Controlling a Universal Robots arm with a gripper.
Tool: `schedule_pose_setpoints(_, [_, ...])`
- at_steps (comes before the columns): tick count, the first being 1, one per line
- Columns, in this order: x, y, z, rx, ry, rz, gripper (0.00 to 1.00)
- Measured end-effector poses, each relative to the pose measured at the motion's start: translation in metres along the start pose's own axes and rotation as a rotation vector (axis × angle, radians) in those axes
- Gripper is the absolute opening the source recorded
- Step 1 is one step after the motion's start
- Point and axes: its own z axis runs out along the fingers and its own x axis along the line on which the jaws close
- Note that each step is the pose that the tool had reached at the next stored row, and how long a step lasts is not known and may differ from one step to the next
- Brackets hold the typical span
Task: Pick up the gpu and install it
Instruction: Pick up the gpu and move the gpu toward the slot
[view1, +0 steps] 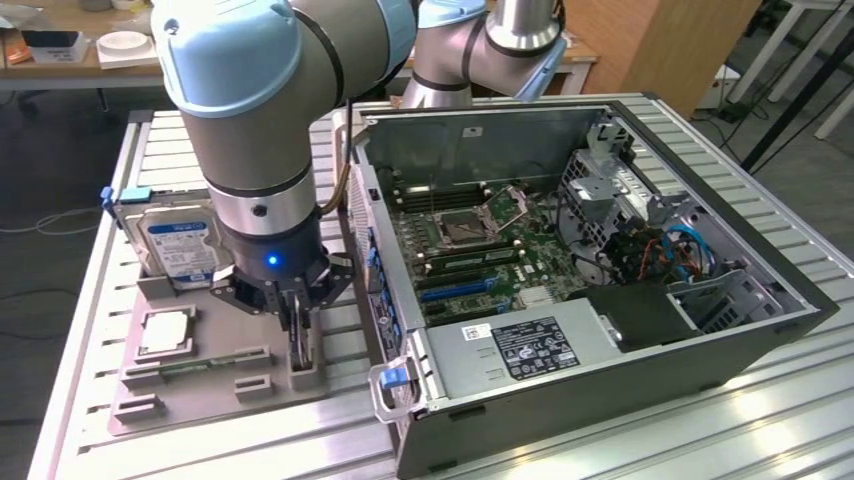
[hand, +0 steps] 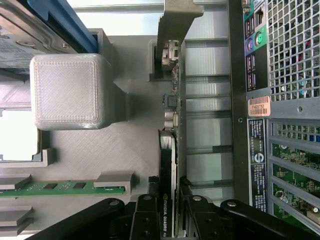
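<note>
The gpu (view1: 302, 358) is a thin black card standing on edge in a slot of the grey parts tray (view1: 214, 395), beside the open computer case (view1: 694, 350). My gripper (view1: 299, 335) reaches straight down onto it. In the wrist view the gpu (hand: 167, 150) runs between the two black fingers (hand: 147, 207), which press on both faces of the card. Its pale metal bracket end (hand: 172, 30) rests in the tray's holder. The gripper (hand: 168, 192) is shut on the card, whose lower edge still sits in the tray slot.
The case lies on its side with the motherboard (view1: 487, 235) and a blue card slot (view1: 461, 290) exposed. On the tray are a hard drive (view1: 180, 250), a processor (view1: 167, 330) and a green memory stick (hand: 60, 187). The case's rear panel (hand: 285, 75) stands close beside the card.
</note>
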Motion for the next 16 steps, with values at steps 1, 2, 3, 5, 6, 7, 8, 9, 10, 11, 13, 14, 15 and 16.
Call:
schedule_pose_setpoints(1, [0.0,0.0,0.0,0.0,0.0,0.0,0.26])
schedule_pose_setpoints(2, [0.0,0.0,0.0001,0.0,0.0,0.0,0.26])
schedule_pose_setpoints(3, [0.0,0.0,0.0001,0.0,0.0,0.0,0.26])
schedule_pose_setpoints(5, [0.0,0.0,0.0001,0.0,0.0,0.0,0.26])
schedule_pose_setpoints(6, [0.0,0.0,0.0002,0.0,0.0,0.0,0.26])
schedule_pose_setpoints(7, [0.0,0.0,0.0002,0.0,0.0,0.0,0.26])
schedule_pose_setpoints(8, [0.0,0.0,0.0002,0.0,0.0,0.0,0.26])
schedule_pose_setpoints(9, [0.0,0.0,0.0002,0.0,0.0,0.0,0.26])
schedule_pose_setpoints(10, [0.0,0.0,0.0002,0.0,0.0,0.0,0.26])
schedule_pose_setpoints(11, [0.0,0.0,0.0003,0.0,0.0,0.0,0.26])
schedule_pose_setpoints(13, [0.0,0.0,0.0003,0.0,0.0,0.0,0.26])
schedule_pose_setpoints(14, [0.0,0.0,0.0003,0.0,0.0001,0.0,0.26])
schedule_pose_setpoints(15, [0.0,0.0,0.0004,0.0,0.0,0.0,0.26])
schedule_pose_setpoints(16, [0.0,0.0,0.0004,0.0,0.0,0.0,0.26])
